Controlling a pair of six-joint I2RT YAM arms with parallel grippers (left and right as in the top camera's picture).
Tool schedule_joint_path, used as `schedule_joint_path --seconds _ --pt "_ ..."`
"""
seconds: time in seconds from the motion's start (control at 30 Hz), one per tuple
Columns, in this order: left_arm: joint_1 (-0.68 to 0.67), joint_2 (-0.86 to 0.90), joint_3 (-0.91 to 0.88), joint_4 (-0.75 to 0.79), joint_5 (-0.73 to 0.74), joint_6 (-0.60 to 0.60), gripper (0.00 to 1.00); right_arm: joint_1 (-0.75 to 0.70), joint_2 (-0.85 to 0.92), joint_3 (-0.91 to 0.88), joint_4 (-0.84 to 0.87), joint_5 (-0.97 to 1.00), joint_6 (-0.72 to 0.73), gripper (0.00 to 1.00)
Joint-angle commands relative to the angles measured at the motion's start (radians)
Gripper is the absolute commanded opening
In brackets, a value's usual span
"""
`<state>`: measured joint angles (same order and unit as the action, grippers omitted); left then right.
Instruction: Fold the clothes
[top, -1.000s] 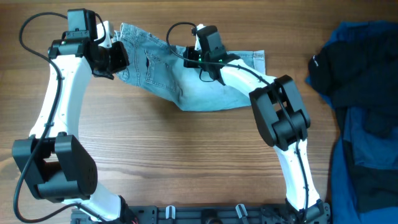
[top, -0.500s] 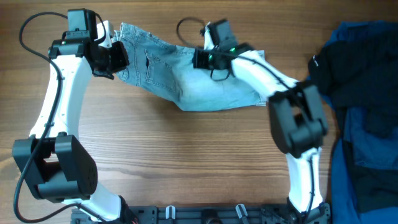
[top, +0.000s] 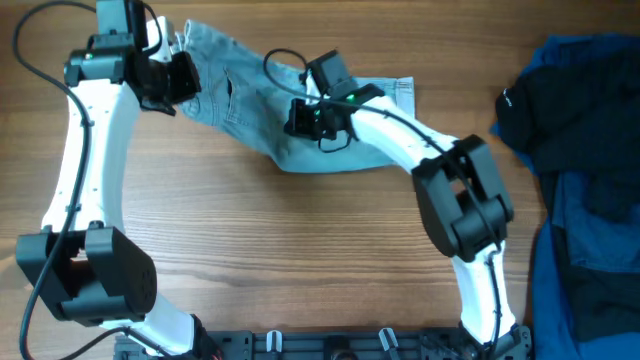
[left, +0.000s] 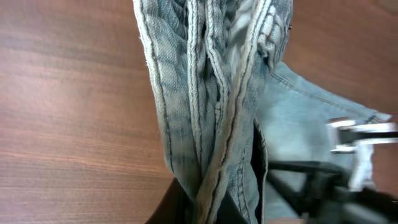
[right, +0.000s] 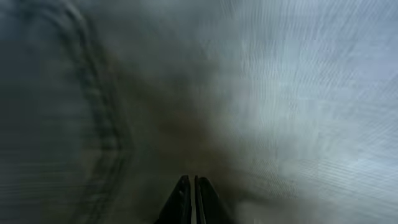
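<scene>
The faded light-blue denim shorts (top: 245, 108), with raised double-stitched seams, are lying rumpled across the far side of the brown wood-grain desk (top: 300, 250). Their left end is bunching into thick ridged folds where the left fingers (top: 183, 78) are clamping tight on it. The right fingers (right: 183, 202) are pressing fully closed against the paler, smoother middle cloth, though the blurred wrist view is possibly hiding a pinched fold.

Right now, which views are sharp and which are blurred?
Overhead: sharp and evenly lit, with only a soft shadow under the shorts. Left wrist: the denim seams are crisp up close, and the far right edge is smeared. Right wrist: heavily blurred, the fabric streaked; only the tips of the shut right pincer are fairly clear.
</scene>
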<state>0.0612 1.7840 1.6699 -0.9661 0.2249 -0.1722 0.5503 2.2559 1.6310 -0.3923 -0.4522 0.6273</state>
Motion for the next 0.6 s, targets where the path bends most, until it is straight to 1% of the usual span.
schedule_joint_path --seconds 0.0,0.13,0.23,0.37,0.4,0.5,0.57 --pt "0.008 -0.050 0.044 0.003 -0.002 0.012 0.04 0.039 0.055 -0.008 0.066 -0.055 0.064 0.04" --pt "0.008 -0.051 0.044 -0.001 -0.001 0.011 0.04 0.088 0.075 -0.008 0.162 -0.073 0.081 0.04" --pt "-0.001 -0.051 0.044 -0.005 0.002 0.011 0.04 0.079 0.060 -0.006 0.169 -0.082 0.074 0.04" --pt "-0.031 -0.051 0.044 -0.005 -0.014 0.012 0.04 0.010 0.005 -0.006 0.088 -0.139 0.000 0.04" --pt "-0.041 -0.051 0.044 -0.004 -0.037 0.013 0.04 -0.019 -0.027 -0.006 0.045 -0.156 -0.042 0.05" --pt "-0.064 -0.051 0.044 -0.004 -0.055 0.013 0.04 -0.080 -0.121 -0.006 -0.053 -0.154 -0.134 0.04" --pt "-0.077 -0.051 0.044 -0.004 -0.056 0.012 0.04 -0.119 -0.194 -0.006 -0.118 -0.119 -0.188 0.04"
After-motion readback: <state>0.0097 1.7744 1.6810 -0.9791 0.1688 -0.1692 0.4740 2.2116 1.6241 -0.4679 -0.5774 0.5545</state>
